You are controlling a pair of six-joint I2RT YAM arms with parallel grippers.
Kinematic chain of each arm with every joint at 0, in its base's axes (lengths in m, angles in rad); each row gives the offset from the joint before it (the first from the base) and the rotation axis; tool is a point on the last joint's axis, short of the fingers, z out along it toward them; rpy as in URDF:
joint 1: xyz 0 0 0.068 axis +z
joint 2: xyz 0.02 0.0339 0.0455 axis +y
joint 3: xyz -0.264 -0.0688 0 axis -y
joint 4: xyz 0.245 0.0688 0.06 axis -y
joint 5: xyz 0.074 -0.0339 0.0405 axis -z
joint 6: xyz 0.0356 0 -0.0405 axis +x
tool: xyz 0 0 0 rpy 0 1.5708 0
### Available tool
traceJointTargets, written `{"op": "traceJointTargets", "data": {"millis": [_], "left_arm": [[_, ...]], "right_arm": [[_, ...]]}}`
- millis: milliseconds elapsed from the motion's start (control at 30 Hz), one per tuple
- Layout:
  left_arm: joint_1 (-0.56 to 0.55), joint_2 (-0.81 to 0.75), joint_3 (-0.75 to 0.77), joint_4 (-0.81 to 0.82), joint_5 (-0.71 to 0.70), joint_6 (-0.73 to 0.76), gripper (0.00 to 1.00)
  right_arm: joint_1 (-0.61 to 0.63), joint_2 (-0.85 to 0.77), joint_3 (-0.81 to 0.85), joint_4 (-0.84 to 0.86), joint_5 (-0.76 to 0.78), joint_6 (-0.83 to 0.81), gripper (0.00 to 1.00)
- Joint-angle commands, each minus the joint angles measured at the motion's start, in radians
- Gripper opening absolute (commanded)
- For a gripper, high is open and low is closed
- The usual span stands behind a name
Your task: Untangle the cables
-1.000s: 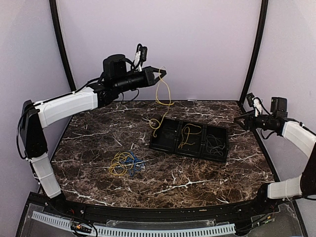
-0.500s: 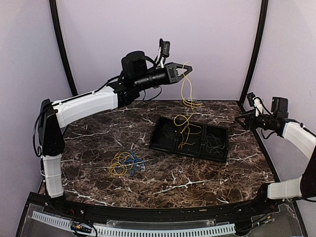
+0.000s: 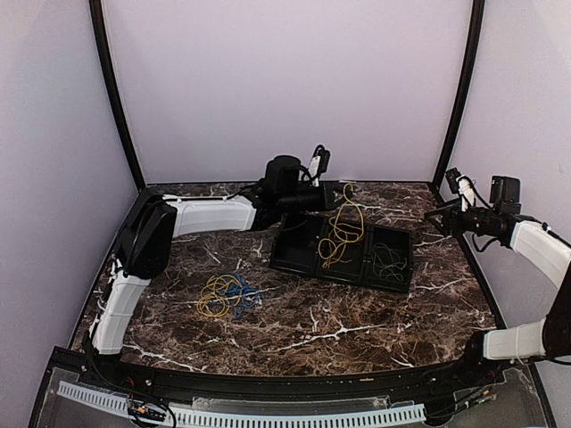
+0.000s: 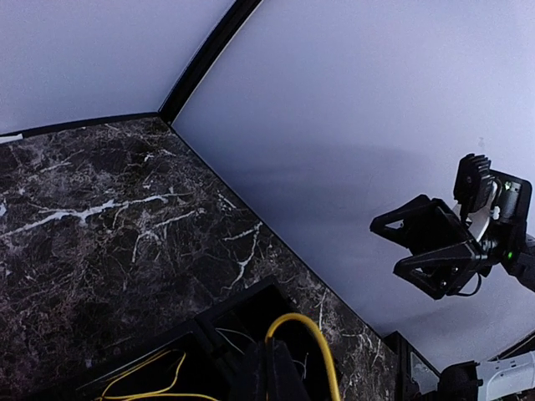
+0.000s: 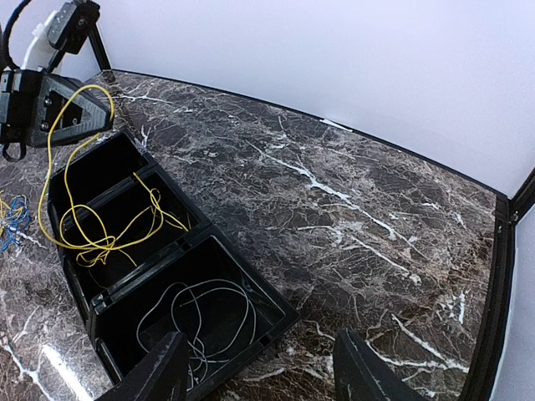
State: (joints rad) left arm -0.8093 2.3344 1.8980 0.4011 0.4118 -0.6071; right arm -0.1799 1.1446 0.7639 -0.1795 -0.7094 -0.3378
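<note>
We show a table top (image 5: 351,209) of dark, stone-look slab with white veins, polished enough to carry soft reflections, and walls (image 3: 285,89) of a flat, matt pale lilac. The tray (image 3: 293,250) reads to us as black moulded plastic with a dull sheen, and the wires wear thin, smooth coloured sheathing: the yellow cable (image 5: 94,247), the grey cable (image 3: 388,260) and the yellow-and-blue tangle (image 3: 229,296). We note smooth, faintly glossy white plastic shells on the left arm (image 3: 214,214) and right arm (image 3: 540,245), joined by matt black housings.
</note>
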Motion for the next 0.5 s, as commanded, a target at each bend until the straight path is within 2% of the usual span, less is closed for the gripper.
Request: {"op": "traceJointTargets", "data": {"millis": [0, 100, 233, 467], "left_arm": [[0.002, -0.021, 0.084, 0.017, 0.011, -0.005, 0.00], [0.000, -0.010, 0.118, -0.020, -0.004, 0.015, 0.00], [-0.008, -0.008, 0.090, -0.078, -0.012, 0.036, 0.00], [-0.042, -0.012, 0.041, -0.304, -0.075, 0.166, 0.00]], "right_arm": [[-0.006, 0.001, -0.008, 0.025, -0.004, -0.011, 0.61], [-0.006, 0.002, -0.006, 0.021, -0.002, -0.014, 0.61], [-0.006, -0.005, -0.010, 0.019, -0.002, -0.018, 0.61], [-0.006, 0.008, -0.006, 0.008, -0.013, -0.030, 0.60]]}}
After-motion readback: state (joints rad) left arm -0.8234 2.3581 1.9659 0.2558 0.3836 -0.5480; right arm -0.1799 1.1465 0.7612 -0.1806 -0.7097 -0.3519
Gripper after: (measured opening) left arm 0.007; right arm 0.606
